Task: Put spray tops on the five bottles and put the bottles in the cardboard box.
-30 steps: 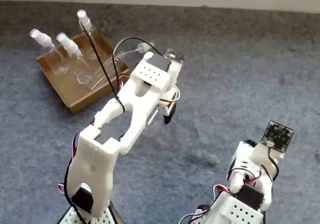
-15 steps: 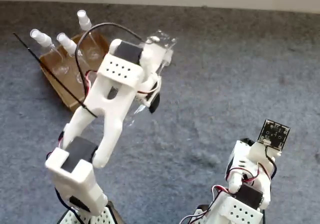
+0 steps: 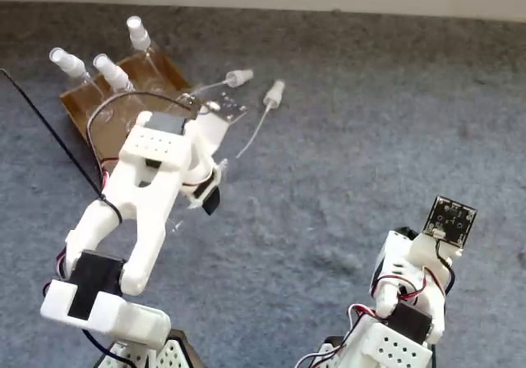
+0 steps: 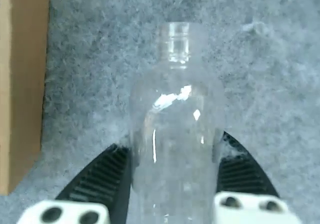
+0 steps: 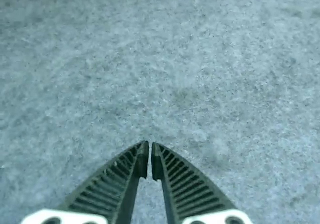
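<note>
We see the left arm rising from the near left corner of the table and stretching toward the cardboard box, with its wrist bent downward just short of the box's near side. In the left wrist view, the left hand is clenched around a clear bottle. A black finger presses each side of the bottle's body, and the bottle fills the gap between them. The bottle's threaded neck is bare and points away from the wrist, over the grey, carpet-like table cover. We cannot tell whether the bottle touches the table. In that same view, a brown wall of the cardboard box stands just beside the hand, apart from the bottle.

The right arm sits folded low at the near right of the table, well apart from the box. We see the right hand pressed almost shut, with only a thin slit between the fingertips. It grasps nothing and is over bare grey cover.

In the box, at the far left of the table, we count three capped bottles standing with their spray tops up. Two loose spray tops lie on the table near the box and past the left arm, each with a thin tube trailing from it. One spray top is closer to the box, and the other spray top lies just beside it.
</note>
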Motion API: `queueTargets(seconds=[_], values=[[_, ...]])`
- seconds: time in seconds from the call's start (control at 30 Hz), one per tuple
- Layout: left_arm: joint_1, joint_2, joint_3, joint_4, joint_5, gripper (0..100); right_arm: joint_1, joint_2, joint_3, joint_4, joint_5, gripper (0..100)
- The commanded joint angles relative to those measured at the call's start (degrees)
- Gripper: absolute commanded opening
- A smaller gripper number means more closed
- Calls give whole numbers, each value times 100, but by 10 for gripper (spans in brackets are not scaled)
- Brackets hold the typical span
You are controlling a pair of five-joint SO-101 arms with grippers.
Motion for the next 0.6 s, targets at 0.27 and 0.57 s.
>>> queueTargets(seconds=[0.27, 0.57], values=[[13, -295, 1042, -1433, -905, 176, -66, -66, 927, 13, 53, 16], [40, -295, 1024, -1433, -914, 204, -66, -66, 927, 13, 53, 16]])
